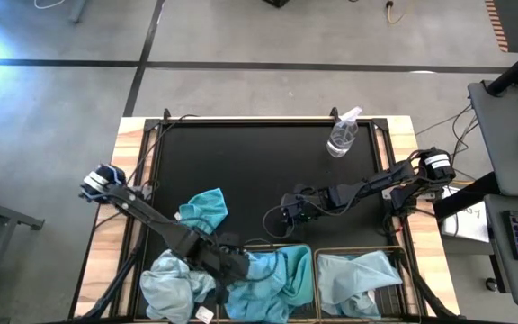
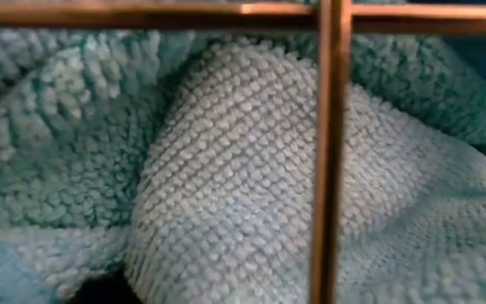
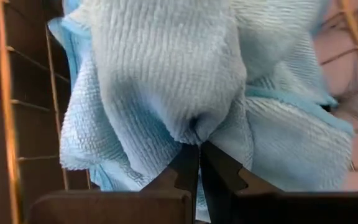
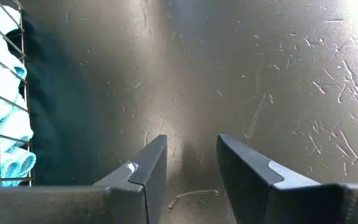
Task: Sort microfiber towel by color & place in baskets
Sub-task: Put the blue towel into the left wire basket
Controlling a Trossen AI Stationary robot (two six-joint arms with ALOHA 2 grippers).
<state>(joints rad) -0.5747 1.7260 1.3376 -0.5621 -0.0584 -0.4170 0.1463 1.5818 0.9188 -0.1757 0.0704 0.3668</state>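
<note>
You see soft, nubbly microfiber towels at the near edge of the black table [image 1: 241,162]: a pale grey-blue towel [image 3: 166,74] and a turquoise towel [image 1: 277,274] piled at the left basket [image 1: 308,261], and another pale towel [image 1: 358,274] lying in the right basket [image 1: 403,265]. Your left gripper [image 3: 199,149] reaches from the left over the left basket, fingers pinched closed on the pale grey-blue towel. Your right gripper [image 4: 191,158] hovers low over bare table, just beyond the baskets, fingers parted and holding nothing.
</note>
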